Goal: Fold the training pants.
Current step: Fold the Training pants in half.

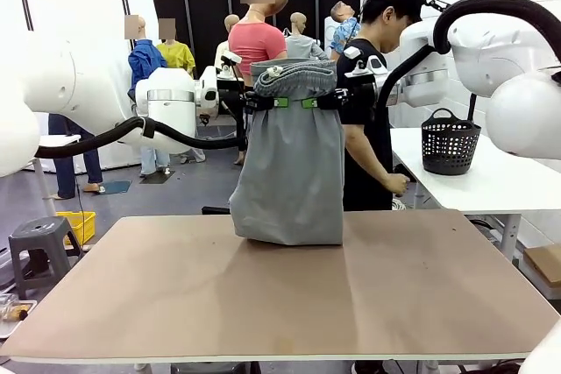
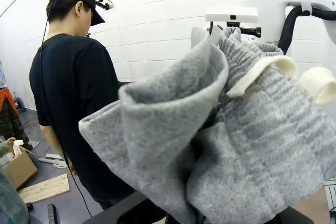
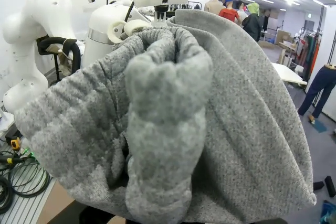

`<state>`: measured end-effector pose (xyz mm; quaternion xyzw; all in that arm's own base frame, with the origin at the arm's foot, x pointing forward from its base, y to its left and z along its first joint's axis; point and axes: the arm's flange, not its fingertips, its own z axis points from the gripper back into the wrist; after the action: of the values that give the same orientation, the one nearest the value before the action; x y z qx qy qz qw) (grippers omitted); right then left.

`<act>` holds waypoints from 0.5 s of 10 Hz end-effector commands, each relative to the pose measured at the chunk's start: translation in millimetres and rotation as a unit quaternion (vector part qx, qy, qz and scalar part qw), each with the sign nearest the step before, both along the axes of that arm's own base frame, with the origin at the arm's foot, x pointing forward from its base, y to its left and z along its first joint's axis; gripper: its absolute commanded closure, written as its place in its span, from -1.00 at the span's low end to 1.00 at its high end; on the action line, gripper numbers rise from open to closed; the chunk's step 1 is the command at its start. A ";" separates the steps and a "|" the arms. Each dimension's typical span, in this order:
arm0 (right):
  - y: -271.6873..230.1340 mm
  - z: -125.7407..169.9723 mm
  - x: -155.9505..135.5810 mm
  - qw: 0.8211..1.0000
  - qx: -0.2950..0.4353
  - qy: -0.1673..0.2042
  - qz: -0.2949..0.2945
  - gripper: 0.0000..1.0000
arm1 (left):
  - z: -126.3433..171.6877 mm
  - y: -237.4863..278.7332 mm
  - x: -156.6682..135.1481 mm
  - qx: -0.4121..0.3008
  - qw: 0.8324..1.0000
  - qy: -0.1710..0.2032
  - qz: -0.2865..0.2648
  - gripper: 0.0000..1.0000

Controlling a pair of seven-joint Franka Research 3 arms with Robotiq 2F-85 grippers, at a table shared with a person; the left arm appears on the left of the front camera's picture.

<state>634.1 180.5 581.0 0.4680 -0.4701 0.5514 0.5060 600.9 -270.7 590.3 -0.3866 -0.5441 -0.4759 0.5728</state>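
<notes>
Midway: training pants (image 1: pixel 289 164) raised by waistband, left hand (image 1: pixel 280 102) and right hand (image 1: pixel 309 102) both clamped on it; hem touching bench (image 1: pixel 289 295). No fold laid flat yet.

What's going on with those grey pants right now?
Left gripper and right gripper shut on training pants, waistband up. Hem touching table. Person stands behind.

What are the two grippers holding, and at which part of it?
Both the left gripper and the right gripper are shut on the training pants, near the gathered waistband, which they hold above the table.
</notes>
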 end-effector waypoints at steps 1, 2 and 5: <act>0.2 0.6 -7.1 1.000 0.009 -0.006 0.002 1.00 | 2.1 1.4 -6.8 0.000 1.000 -0.008 0.003 1.00; 0.2 0.6 -7.1 1.000 0.009 -0.006 0.002 1.00 | 2.1 1.4 -6.8 0.000 1.000 -0.008 0.003 1.00; -0.2 7.0 21.2 1.000 -0.013 -0.004 -0.009 1.00 | 4.3 -1.1 20.0 0.006 1.000 -0.009 0.010 1.00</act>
<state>640.8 179.6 578.6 0.4649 -0.4724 0.5497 0.5085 607.1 -269.7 588.1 -0.3852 -0.5455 -0.4737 0.5742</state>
